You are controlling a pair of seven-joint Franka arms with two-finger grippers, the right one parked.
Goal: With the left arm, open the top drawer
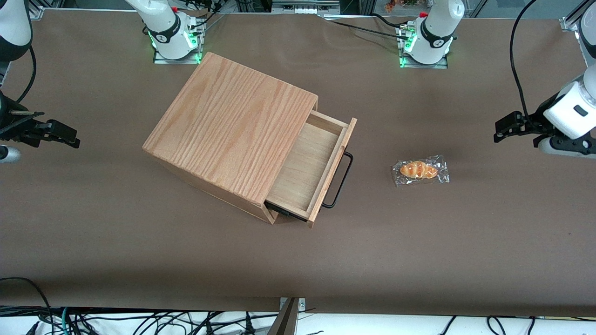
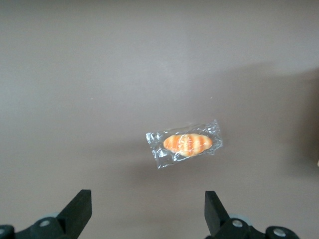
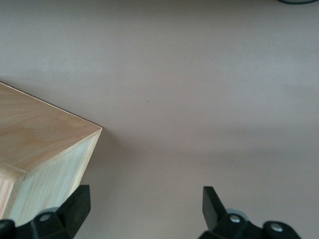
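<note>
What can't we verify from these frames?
- Top drawer: its rear part is hidden under the cabinet top, front view.
- Any lower drawers: cabinet's front is edge-on to the front camera.
- Left gripper, open above the wrapped bread: finger bases cut off, wrist view.

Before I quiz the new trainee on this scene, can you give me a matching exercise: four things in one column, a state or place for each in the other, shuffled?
Things:
1. top drawer
2. handle
3. bread roll
4. left gripper

States:
A. sealed in clear wrap on the table
B. pulled out, nothing inside
C. fingers open, above the table
D. thin black wire on the drawer front

Pairs: 1-B, 2-D, 3-A, 4-C
</note>
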